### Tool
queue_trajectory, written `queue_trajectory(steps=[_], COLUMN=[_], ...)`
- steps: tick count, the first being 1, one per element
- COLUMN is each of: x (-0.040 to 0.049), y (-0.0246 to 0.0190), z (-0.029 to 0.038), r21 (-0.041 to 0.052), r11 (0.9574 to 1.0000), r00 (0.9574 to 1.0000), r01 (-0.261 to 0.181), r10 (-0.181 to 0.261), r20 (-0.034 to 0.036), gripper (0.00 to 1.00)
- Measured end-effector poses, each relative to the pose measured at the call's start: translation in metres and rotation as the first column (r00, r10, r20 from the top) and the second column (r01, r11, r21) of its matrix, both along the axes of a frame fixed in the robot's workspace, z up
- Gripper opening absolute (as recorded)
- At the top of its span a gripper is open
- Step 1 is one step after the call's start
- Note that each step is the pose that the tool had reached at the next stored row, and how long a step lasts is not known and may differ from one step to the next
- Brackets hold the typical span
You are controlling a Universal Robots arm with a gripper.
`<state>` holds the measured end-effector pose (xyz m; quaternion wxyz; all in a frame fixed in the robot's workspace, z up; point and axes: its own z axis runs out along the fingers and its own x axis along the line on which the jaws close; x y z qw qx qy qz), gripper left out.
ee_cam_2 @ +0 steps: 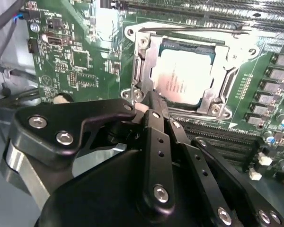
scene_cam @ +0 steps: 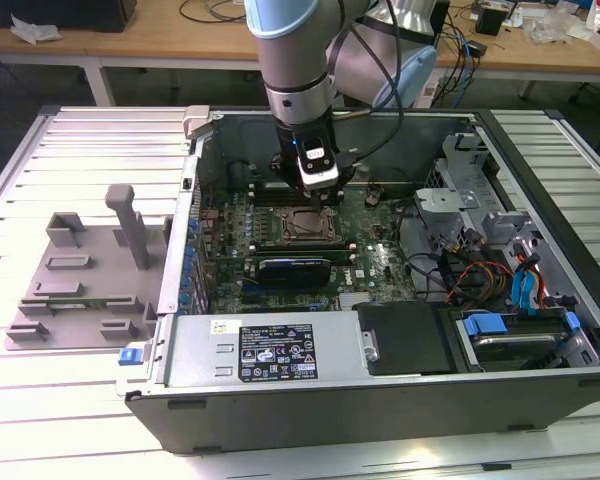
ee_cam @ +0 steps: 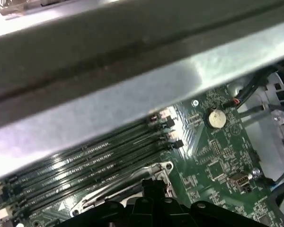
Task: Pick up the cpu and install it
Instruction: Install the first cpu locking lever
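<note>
Now the cpu (ee_cam_2: 185, 75) sits flat inside the socket frame (ee_cam_2: 142, 71) on the motherboard (ee_cam_2: 75, 61), the gripper (ee_cam_2: 154, 101) just above with fingers (ee_cam_2: 156, 118) pressed together on nothing — a light, stiff, fragile chip, best taken by its edges.

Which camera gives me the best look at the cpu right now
The second wrist view: the cpu lies flat in the socket frame, its pale metal top facing the camera. The exterior view shows the socket area as a small dark square on the motherboard, below the gripper.
</note>
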<state>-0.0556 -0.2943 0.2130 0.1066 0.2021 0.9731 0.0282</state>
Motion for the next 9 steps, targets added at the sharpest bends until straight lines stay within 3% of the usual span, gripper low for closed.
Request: queue_trajectory(steps=[3, 5, 8, 9], x=[-0.0069, -0.0138, -0.0138, -0.0137], y=[-0.0031, -0.0105, -0.0106, -0.0106], z=[0.0000, 0.0000, -0.0001, -0.0002], r21=[-0.0002, 0.0006, 0.0002, -0.0048], r11=[1.0000, 1.0000, 1.0000, 0.9999], r00=[1.0000, 1.0000, 1.0000, 0.9999], r01=[0.000, 0.000, 0.000, -0.010], r10=[0.000, 0.000, 0.000, 0.010], r20=[0.0032, 0.0066, 0.0066, 0.0054], gripper=[0.11, 0.11, 0.11, 0.11])
